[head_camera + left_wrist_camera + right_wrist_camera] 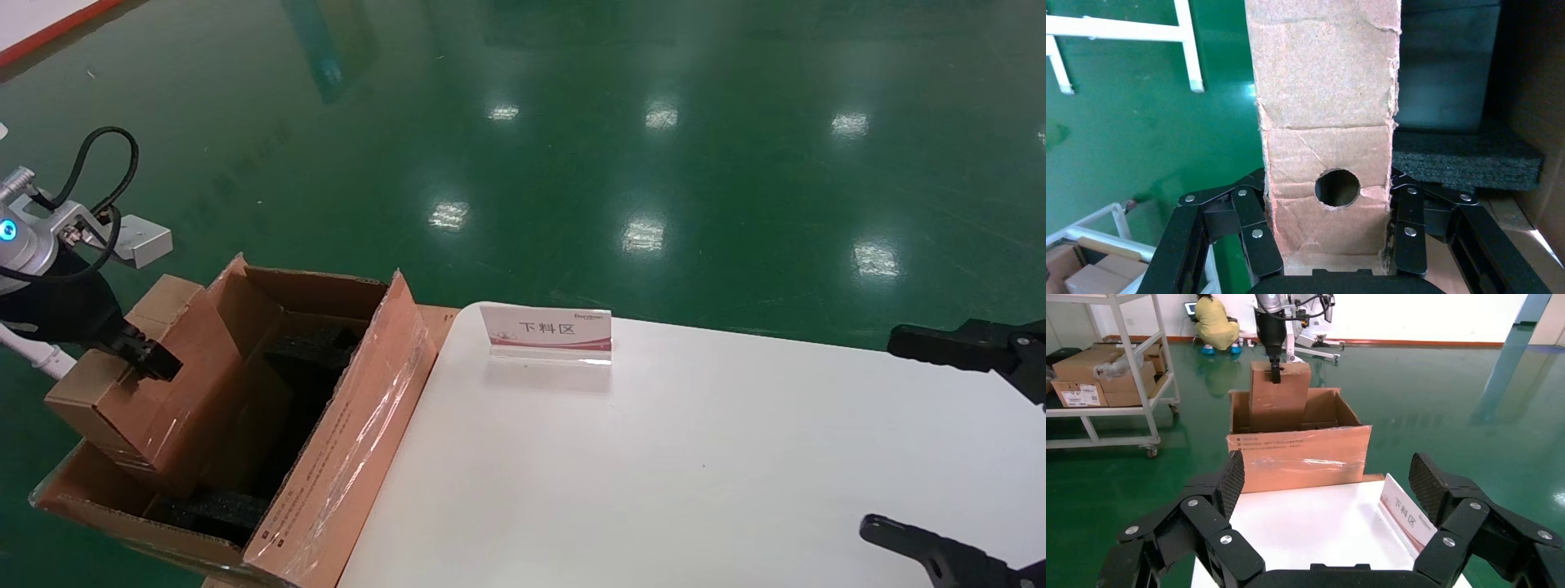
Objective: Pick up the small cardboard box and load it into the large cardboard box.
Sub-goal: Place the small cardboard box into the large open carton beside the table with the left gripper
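Observation:
My left gripper (154, 360) is shut on the small cardboard box (122, 384), which has a round hole in its top flap (1337, 187). The fingers (1257, 242) press both sides of the box (1327, 122). The box is tilted, its lower end down inside the large cardboard box (351, 441), over the near black foam block (212, 506). The large box stands at the table's left end with its taped flap up. More foam (1462, 162) shows beside the small box. From the right wrist view the small box (1272, 398) rises out of the large box (1300, 456). My right gripper (881, 431) is open and empty over the table's right side.
A white table (654, 457) carries a small sign card (546, 332) near its far edge. In the right wrist view a white rack with cartons (1101, 373) stands beyond the boxes and a person (1212, 321) crouches at the back. The floor is green.

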